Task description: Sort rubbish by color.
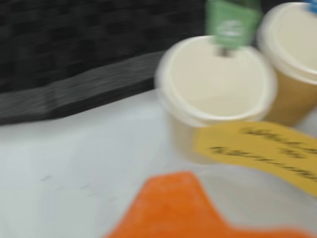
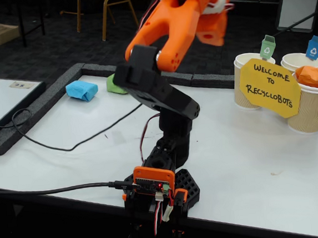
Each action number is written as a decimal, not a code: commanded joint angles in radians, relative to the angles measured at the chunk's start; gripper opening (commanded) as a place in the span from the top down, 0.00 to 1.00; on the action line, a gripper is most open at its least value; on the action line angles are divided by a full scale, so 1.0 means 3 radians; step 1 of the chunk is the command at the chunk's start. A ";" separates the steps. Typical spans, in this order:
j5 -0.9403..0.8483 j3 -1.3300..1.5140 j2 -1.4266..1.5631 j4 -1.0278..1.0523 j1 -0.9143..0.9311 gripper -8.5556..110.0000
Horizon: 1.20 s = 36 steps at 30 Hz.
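Listing what we find on the white counter: three paper cups at the right rear in the fixed view, each marked by a colour tag so a wad goes to its match. The green-tagged cup and the blue-tagged cup look empty from here; the orange wad already sits in the near cup. A yellow welcome sign leans across the cup fronts.

Blue wad and green wad: lying at the far left by the black foam border, well apart from the cups.

Gripper: raised high, empty as far as we see; whether the fingers are apart or together we cannot tell. The blurred wrist view looks into the green-tagged cup.

Room: open counter between wads and cups; a black cable crosses the left side.
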 commanded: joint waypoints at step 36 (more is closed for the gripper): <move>-0.0031 -0.0138 0.0588 0.0430 -0.3032 0.93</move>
